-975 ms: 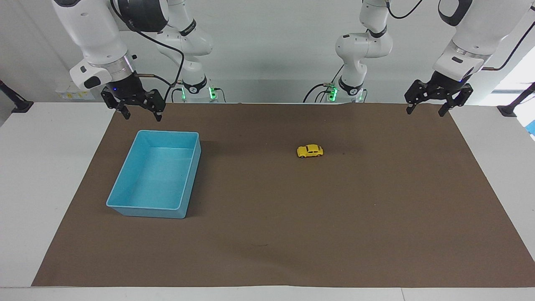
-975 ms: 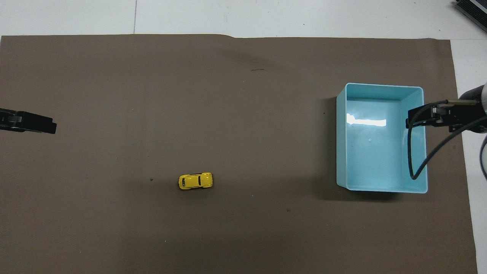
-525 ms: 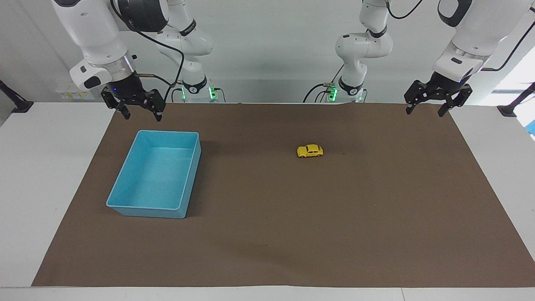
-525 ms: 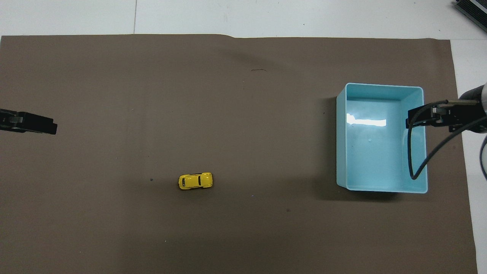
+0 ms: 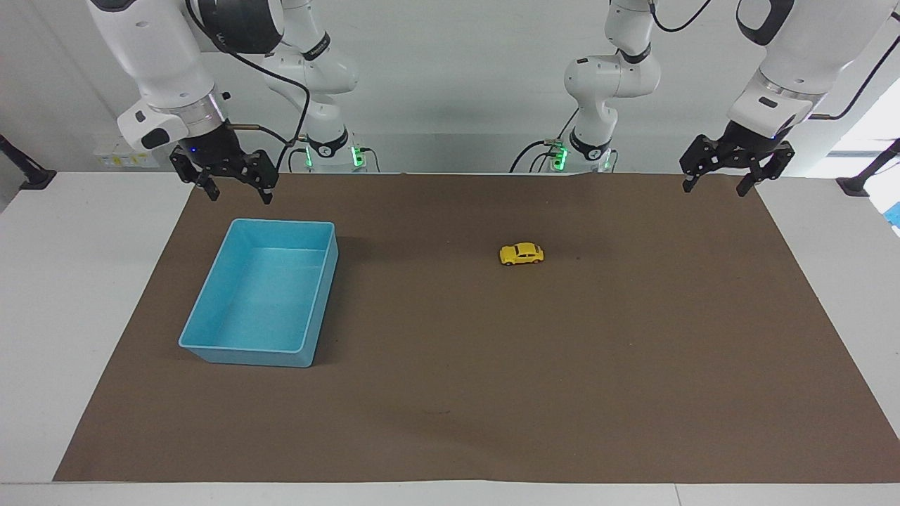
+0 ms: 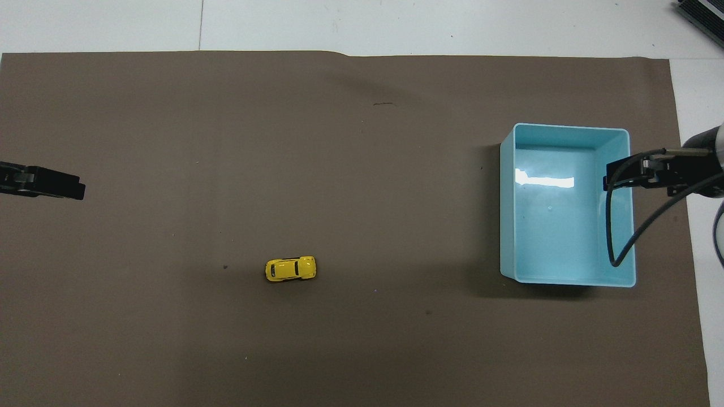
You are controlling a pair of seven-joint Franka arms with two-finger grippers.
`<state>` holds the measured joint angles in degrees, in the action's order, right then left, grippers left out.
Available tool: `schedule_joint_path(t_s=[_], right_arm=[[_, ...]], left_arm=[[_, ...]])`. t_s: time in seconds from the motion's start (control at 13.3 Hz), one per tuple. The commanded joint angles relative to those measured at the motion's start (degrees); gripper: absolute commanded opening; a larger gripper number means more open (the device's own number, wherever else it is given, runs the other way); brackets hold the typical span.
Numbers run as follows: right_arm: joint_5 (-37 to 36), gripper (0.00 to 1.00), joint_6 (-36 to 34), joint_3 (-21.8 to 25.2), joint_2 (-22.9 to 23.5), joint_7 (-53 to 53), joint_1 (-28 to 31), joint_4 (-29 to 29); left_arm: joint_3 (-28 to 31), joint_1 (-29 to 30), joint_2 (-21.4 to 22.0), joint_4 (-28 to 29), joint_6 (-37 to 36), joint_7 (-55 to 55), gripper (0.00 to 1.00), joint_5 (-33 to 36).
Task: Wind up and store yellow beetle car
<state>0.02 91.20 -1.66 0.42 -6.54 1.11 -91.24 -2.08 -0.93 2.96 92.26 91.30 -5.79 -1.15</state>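
Note:
The yellow beetle car stands on its wheels on the brown mat, about mid-table and somewhat toward the left arm's end; from above the yellow beetle car lies side-on to the robots. My left gripper hangs open and empty above the mat toward the middle of the left arm's end, well away from the car. My right gripper also hangs open and empty, above the blue bin. Nothing lies in the bin.
The blue bin sits at the right arm's end of the brown mat. A black cable from the right wrist loops over the bin. White tabletop borders the mat.

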Motion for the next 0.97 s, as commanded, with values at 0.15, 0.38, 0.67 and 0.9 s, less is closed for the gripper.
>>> schedule_joint_path(t_s=[0.15,0.38,0.67,0.9], right_arm=[[-0.64,1.00,-0.85,-0.28,0.46,0.74,0.21,0.98],[-0.64,1.00,-0.94,-0.28,0.46,1.00,0.21,0.89],[-0.64,1.00,-1.03,-0.28,0.37,0.82,0.21,0.89],[-0.64,1.00,-1.03,-0.28,0.37,0.74,0.21,0.89]], left_arm=[[-0.56,1.28,1.35,0.91,-0.51,-0.19,1.00,0.44],[-0.65,0.76,1.35,0.91,-0.51,-0.19,1.00,0.44],[-0.56,1.20,1.35,0.91,-0.51,-0.19,1.00,0.44],[-0.65,1.02,1.35,0.91,-0.51,-0.19,1.00,0.44]])
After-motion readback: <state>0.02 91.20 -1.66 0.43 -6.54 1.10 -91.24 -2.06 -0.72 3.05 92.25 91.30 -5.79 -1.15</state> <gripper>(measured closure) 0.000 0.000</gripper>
